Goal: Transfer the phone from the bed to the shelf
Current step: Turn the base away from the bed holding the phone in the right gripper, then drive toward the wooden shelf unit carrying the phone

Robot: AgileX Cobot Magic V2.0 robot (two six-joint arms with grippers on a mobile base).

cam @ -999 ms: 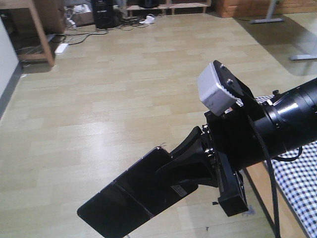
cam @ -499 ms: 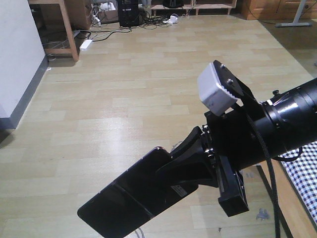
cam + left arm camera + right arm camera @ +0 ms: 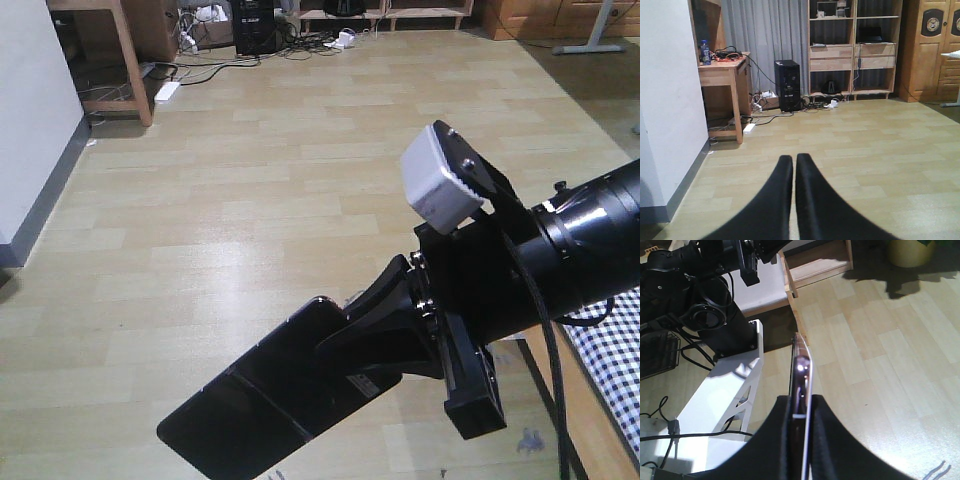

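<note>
One slim glossy phone [image 3: 250, 410], gripped at one end by the right end effector [image 3: 800, 401]: stiff, light, probably slippery and breakable, overhanging far. Left end effector [image 3: 794, 165] closed, empty.

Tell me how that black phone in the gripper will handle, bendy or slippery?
Probably stiff: the phone juts flat from the right gripper without sagging. Likely slippery, as its glossy face reflects light. Gripped near one end above the floor, it might pivot if jolted.
</note>
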